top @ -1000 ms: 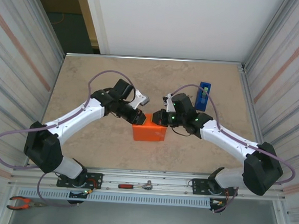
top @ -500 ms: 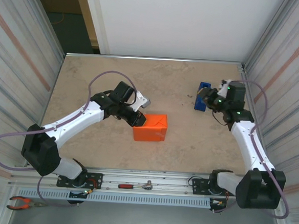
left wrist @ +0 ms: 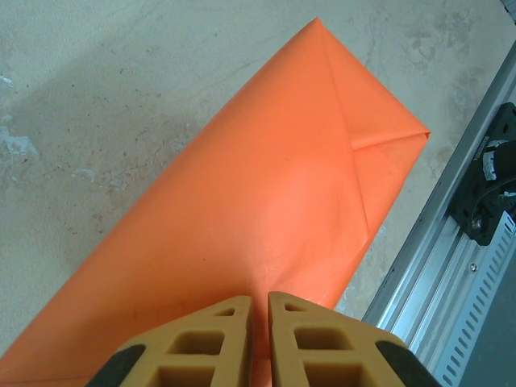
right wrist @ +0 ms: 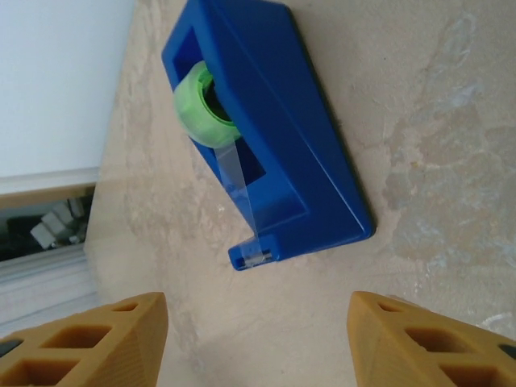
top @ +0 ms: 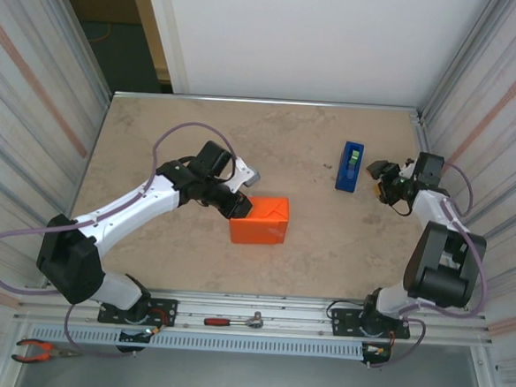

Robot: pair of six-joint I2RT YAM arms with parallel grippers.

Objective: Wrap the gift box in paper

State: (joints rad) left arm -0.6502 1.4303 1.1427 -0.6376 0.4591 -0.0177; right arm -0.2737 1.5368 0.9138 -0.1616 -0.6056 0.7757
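Paper (left wrist: 266, 177) stays pinched in the left gripper (left wrist: 260, 306) while the right gripper (right wrist: 258, 322), now open, has swung to the tape dispenser (right wrist: 266, 137); taping likely follows.

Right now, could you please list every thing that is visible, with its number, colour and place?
paper: one, orange, folded into a parcel at mid-table
dispenser: one, blue, far right part of the table
tape roll: one, green, inside the dispenser
ratchet: one, red handle, on the rail between the arm bases
pliers: one, orange handles, near-left corner below the rail
table: one, beige stone pattern
left arm: one, white and black, reaching to the parcel
right arm: one, white and black, folded back at the right edge
left fingers: two, tan, shut on the paper's edge
right fingers: two, tan, open, facing the dispenser without touching it
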